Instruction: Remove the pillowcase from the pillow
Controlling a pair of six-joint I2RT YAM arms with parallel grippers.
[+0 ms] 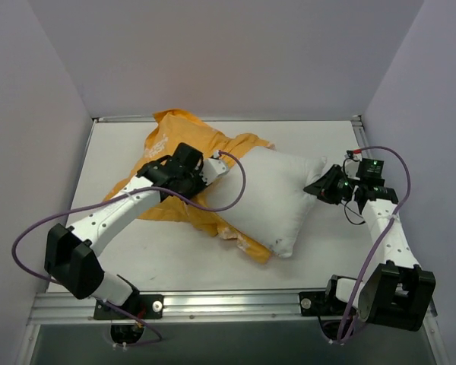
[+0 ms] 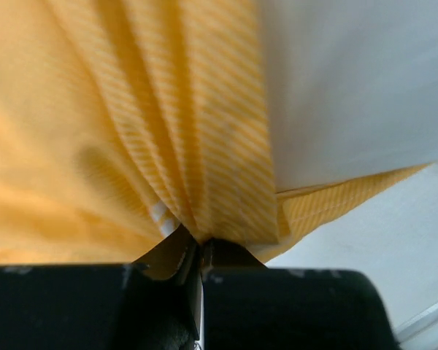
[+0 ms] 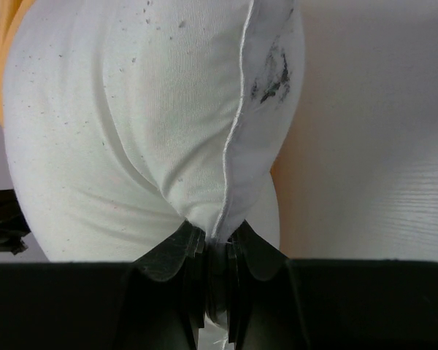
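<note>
While L gripper (image 2: 198,246) pinches pillowcase (image 2: 117,131), R gripper (image 3: 217,242) clamps pillow (image 3: 131,109).

Lab cell: plain walls (image 1: 213,53), white table (image 1: 175,258)

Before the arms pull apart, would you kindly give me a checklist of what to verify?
1. Left fingers shut on the orange-yellow thin fabric pillowcase: ok.
2. Right fingers shut on the right edge of the plump white stuffed pillow: ok.
3. Left grip catches cover only, no pillow: ok.
4. Pillow fully out of the cover: not ok, its left end lies under orange cloth.
5. Left arm's purple cable clear of the pillow: cannot tell; it loops over it in the top view.
</note>
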